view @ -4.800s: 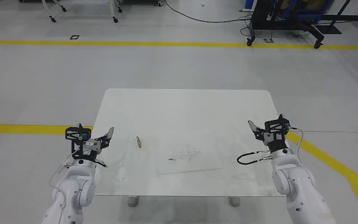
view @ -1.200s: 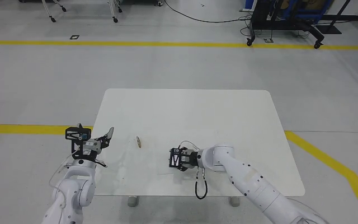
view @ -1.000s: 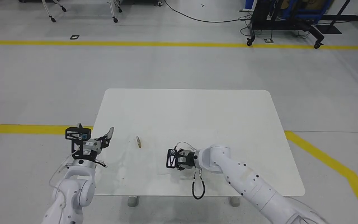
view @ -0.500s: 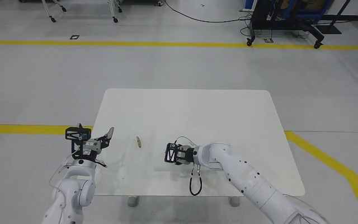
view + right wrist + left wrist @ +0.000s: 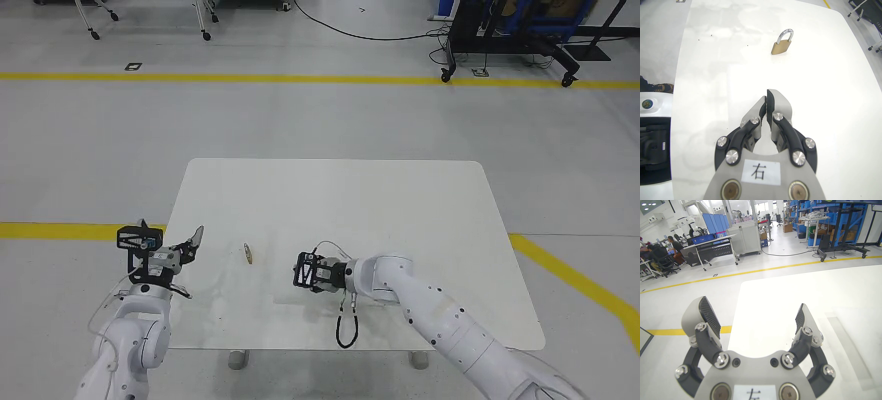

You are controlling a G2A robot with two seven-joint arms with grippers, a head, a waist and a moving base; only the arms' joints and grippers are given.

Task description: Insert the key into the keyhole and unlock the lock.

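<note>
Right arm swung in since 4.8 s back. It had started on the far side of the table from the lock (image 5: 247,252), then over the last second I only saw it creep a touch closer. Left arm hadn't budged.

Surface was a glossy white table (image 5: 400,190) with rounded corners and a few dark specks (image 5: 747,45) off to one side of the lock. Floor around it was pale grey with yellow lines (image 5: 300,78). Behind it the left wrist view showed a workshop with blue shelving (image 5: 810,211) and a black wheeled frame (image 5: 844,249).

Lock was a small padlock with a brass body and a silver shackle, and both shackle legs looked seated in the body. It sat on the table between the two grippers.

Right gripper (image 5: 297,272) sat low over the table, near the lock but apart from it, tips pointing at it. The forearm ran back away from the lock. Its pads (image 5: 763,109) were pressed together, and I couldn't tell whether anything thin was pinched between them.

Left gripper (image 5: 170,238) hung on the lock's other side, just off the table edge, angled in toward the table. Its fingers (image 5: 708,315) were spread wide apart.
</note>
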